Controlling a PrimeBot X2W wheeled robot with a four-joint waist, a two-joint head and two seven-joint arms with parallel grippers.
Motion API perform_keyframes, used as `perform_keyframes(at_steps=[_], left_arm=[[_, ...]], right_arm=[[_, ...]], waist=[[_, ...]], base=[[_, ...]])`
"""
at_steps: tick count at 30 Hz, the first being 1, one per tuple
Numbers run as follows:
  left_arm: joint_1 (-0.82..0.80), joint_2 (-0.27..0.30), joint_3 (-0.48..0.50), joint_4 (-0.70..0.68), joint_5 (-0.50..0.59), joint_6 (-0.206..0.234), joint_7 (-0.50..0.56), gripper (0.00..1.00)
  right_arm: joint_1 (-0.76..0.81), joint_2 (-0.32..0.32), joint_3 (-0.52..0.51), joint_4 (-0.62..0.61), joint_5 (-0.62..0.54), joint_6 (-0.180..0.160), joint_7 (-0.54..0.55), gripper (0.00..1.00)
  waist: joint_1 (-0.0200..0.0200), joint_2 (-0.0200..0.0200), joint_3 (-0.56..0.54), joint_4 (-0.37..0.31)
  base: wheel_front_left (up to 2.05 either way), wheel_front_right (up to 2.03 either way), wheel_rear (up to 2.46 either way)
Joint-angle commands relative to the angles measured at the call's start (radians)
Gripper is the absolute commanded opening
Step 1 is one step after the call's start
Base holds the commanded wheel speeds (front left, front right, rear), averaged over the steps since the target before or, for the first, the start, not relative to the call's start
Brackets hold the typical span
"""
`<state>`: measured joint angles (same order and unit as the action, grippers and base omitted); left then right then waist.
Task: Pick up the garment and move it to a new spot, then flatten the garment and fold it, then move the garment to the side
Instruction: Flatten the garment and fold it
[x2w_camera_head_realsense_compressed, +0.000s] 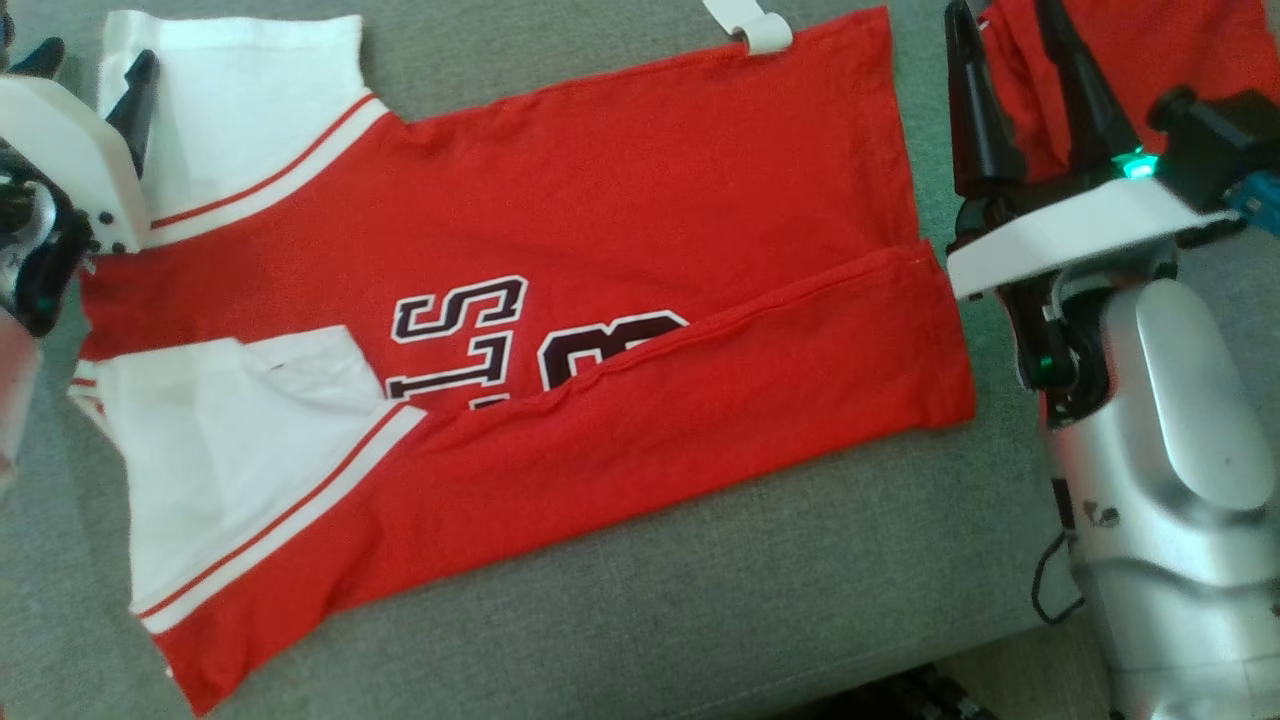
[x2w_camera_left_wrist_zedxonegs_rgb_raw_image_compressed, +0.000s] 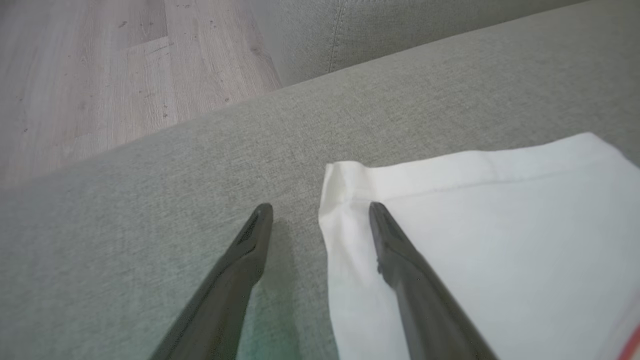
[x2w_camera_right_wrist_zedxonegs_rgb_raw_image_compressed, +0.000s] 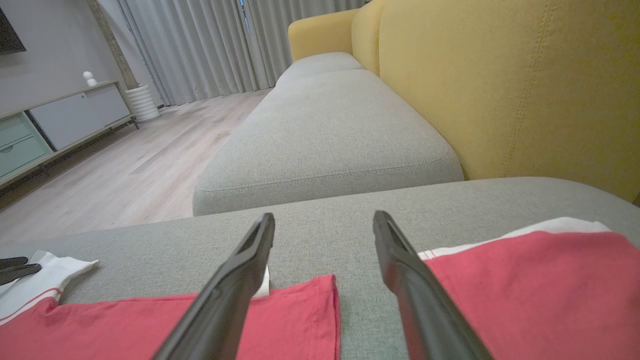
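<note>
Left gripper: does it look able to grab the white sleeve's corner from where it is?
Probably yes. The left gripper is open, its fingers straddling the white sleeve edge on the couch, nothing in between.

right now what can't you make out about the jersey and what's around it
Head view: the lettering on the red jersey is partly covered by its folded-over flap, so it cannot be read whole.
Head view: a second red cloth is cut by the top edge and crossed by the fingers of the right gripper.
Head view: a white strip is cut by the top edge.
</note>
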<state>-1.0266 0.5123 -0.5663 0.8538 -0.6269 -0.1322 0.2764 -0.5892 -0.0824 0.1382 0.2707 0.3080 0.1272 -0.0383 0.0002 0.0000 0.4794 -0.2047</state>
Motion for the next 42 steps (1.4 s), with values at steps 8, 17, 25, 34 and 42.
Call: perform_keyframes(at_steps=[8, 17, 25, 34, 42], left_arm=[[-0.082, 0.069, -0.105, -0.01, -0.112, 0.002, 0.039, 0.75], [-0.069, 0.051, -0.176, -0.071, -0.22, 0.002, -0.066, 0.0], [-0.051, 0.012, -0.204, -0.138, -0.22, 0.002, -0.311, 0.0], [0.03, 0.004, -0.236, -0.254, -0.199, 0.008, -0.409, 0.0], [0.101, 0.016, -0.265, -0.391, -0.189, 0.041, -0.403, 0.0]], right_arm=[[-0.055, 0.002, 0.01, -0.01, -0.006, 0.003, -0.019, 1.0], [-0.07, -0.033, -0.011, 0.028, -0.008, 0.003, 0.0, 1.0], [-0.111, -0.13, 0.011, 0.105, 0.05, 0.003, 0.08, 1.0], [-0.131, -0.231, 0.081, 0.27, 0.121, 0.003, 0.171, 1.0], [-0.164, -0.281, 0.132, 0.434, 0.141, 0.003, 0.23, 1.0]], waist=[[-0.0002, 0.0, 0.03, -0.026], [-0.0002, 0.0, -0.016, 0.021], [-0.0002, 0.0, -0.099, 0.13], [-0.0002, 0.0, -0.157, 0.241], [-0.0002, 0.0, -0.16, 0.298]], base=[[0.0, 0.0, 0.0], [0.0, 0.0, 0.0], [0.0, 0.0, 0.0], [0.0, 0.0, 0.0], [0.0, 0.0, 0.0]])
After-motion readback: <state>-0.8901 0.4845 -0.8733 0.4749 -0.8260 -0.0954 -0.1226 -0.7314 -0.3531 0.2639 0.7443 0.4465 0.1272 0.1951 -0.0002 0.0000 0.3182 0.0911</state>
